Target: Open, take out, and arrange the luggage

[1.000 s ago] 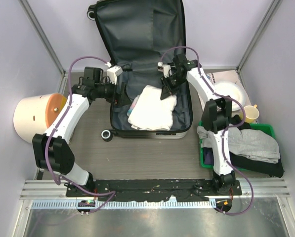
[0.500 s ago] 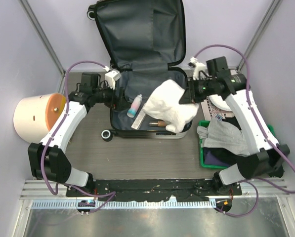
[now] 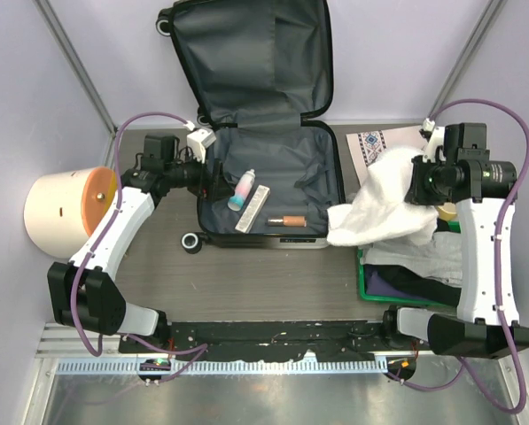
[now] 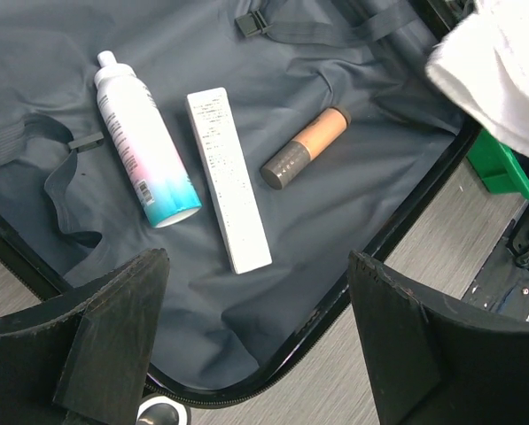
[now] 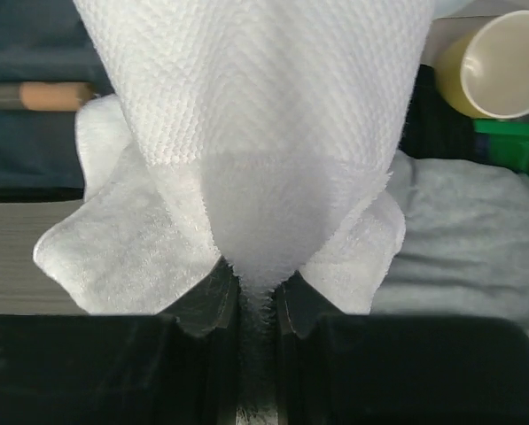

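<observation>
While the cream bin (image 3: 56,212) lies on its side at the far left, my left gripper (image 4: 255,297) hangs over the near-left edge of the luggage (image 3: 246,80), jaws spread wide and holding nothing. The luggage sits at the back middle of the table, lid thrown open and leaning against the rear wall, its grey lining bare except for three small things: a spray bottle (image 4: 144,146), a white box (image 4: 227,177) just beside it, and a brown tube (image 4: 304,146) to the right. I judge the taking-out step is in hand. Further right, a white towel (image 3: 379,208) hangs clear of the case, pinched in my right gripper (image 5: 257,292), whose jaws are narrowed onto a fold of the cloth. It dangles above the green tray (image 3: 363,282), which already holds grey clothing (image 5: 477,248). Next I'd lower the towel onto that pile and let go, then send the left arm down for the bottle.
</observation>
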